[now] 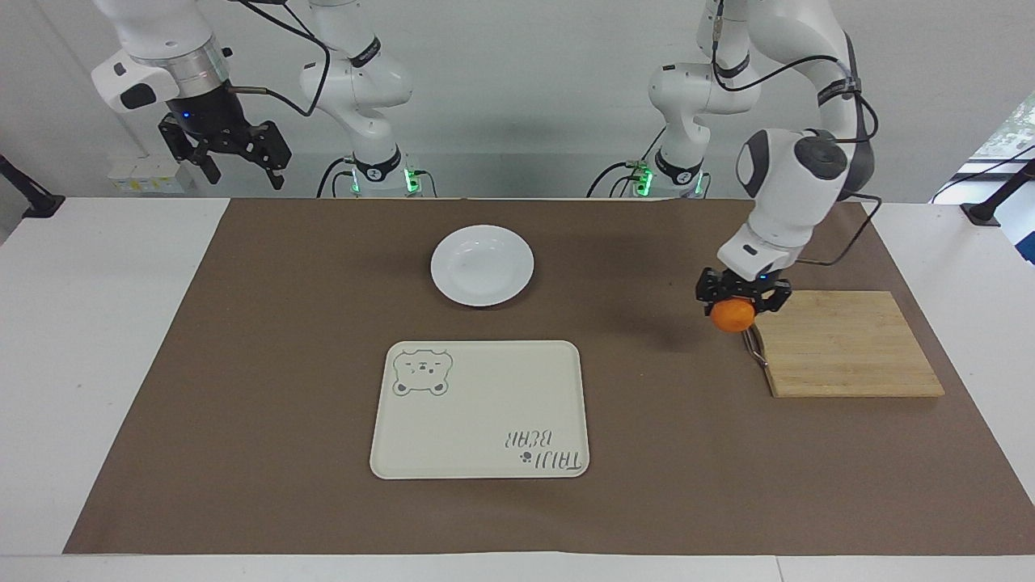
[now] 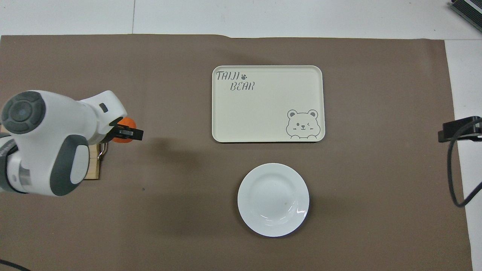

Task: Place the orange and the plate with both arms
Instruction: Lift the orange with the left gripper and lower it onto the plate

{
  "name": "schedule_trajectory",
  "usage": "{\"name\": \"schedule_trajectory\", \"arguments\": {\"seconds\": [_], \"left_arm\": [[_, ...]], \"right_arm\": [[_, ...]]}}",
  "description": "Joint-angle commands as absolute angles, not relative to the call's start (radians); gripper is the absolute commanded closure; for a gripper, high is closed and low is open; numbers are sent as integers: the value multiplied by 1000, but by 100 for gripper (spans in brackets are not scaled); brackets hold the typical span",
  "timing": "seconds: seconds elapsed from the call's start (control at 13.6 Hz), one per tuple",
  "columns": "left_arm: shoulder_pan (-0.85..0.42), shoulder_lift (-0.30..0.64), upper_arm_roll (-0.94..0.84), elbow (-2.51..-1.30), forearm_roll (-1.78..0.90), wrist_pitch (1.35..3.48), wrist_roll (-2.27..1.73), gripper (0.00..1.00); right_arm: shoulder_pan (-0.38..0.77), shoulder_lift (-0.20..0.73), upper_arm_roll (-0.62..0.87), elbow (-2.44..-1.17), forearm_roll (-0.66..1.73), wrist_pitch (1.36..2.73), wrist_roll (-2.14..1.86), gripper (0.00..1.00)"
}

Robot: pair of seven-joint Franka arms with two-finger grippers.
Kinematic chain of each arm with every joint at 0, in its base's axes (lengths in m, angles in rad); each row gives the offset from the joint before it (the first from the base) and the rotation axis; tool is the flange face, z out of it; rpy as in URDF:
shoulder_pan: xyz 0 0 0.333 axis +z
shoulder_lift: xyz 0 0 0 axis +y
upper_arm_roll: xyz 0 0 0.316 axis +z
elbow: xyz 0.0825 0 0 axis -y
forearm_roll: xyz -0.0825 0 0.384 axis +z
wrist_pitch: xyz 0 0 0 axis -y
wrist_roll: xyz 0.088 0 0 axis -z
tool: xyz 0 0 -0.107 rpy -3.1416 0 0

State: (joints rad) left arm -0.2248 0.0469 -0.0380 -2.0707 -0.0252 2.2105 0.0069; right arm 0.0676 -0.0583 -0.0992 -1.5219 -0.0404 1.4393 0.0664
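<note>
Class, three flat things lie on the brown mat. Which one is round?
The white plate, nearer the robots than the tray. The tray and the wooden board are both rectangular.

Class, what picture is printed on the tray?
A winking bear, with the words TAIJI BEAR, on the cream tray; clearest in the overhead view.

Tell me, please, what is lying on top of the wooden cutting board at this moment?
Nothing shows on the wooden cutting board in the facing view. The left hand holds the orange in the air over the board's handle edge. From overhead, the left arm covers most of the board.
</note>
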Motion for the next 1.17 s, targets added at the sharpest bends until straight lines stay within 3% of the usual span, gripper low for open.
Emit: {"name": "schedule_trajectory", "arguments": {"seconds": [0.0, 0.44, 0.88, 1.1], "left_arm": [[-401, 40, -17, -2079, -31, 2232, -151, 100], [-724, 130, -20, -2079, -34, 2420, -431, 100], [-795, 169, -86, -2075, -138, 2467, -443, 99], [-815, 210, -104, -2068, -161, 2534, -453, 81]], "right_arm": [[54, -78, -97, -1545, -17, 1457, 43, 0], [54, -78, -97, -1545, -17, 1454, 43, 0], [54, -78, -97, -1546, -17, 1453, 43, 0], [54, -78, -98, -1546, -17, 1454, 43, 0]]}}
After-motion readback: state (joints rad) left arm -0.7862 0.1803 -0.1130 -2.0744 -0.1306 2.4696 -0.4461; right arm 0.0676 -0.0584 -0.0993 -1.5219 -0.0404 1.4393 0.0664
